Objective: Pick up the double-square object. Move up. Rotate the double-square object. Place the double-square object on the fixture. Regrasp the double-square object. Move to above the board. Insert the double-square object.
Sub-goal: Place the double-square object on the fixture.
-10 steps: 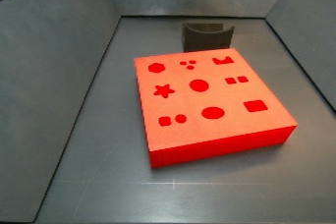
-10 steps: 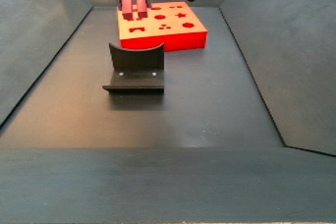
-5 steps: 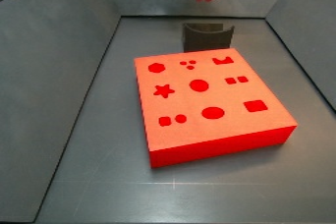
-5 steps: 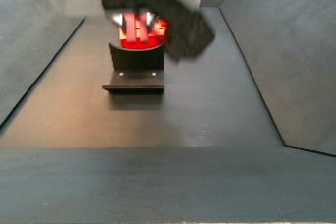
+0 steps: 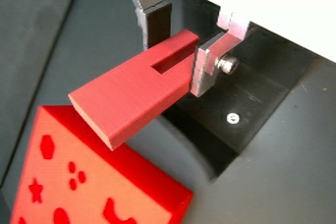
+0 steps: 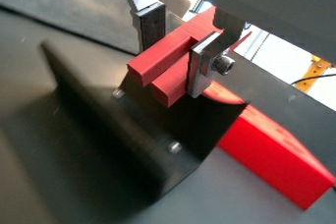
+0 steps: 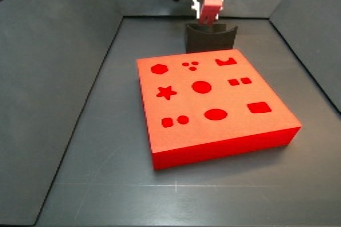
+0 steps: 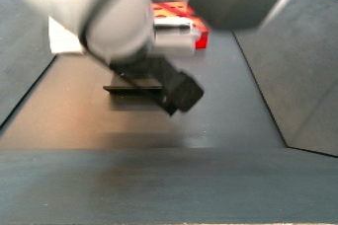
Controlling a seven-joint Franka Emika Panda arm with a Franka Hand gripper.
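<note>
— Down and back I've come: a second ago my tool [image 7: 209,5] hung high at the far edge with the block; now it sits low, just above the fixture [image 7: 210,37].

— Is the tool shut?

— Pinching. My two silver fingers [image 5: 210,59] are pressed onto the sides of the red block [image 5: 138,88], taking it at one end, so most of its length juts out past the pads. In a wrist view the block [image 6: 168,61] hangs right over the fixture's dark upright plate [image 6: 105,110]; I can't tell whether it touches yet.

— How will that piece handle?

— My guess is light and stiff, with smooth flat faces. Held by one end, it could pivot or slip if it nudges the bracket. The flat sides are the right place to grip; for the regrasp I'd take it nearer the middle.

— Room to move?

— The fixture stands just behind the board [image 7: 213,102], near the back wall of the tray. Open floor lies to both sides; in the near side view my own arm [image 8: 132,22] blocks most of the scene.
</note>
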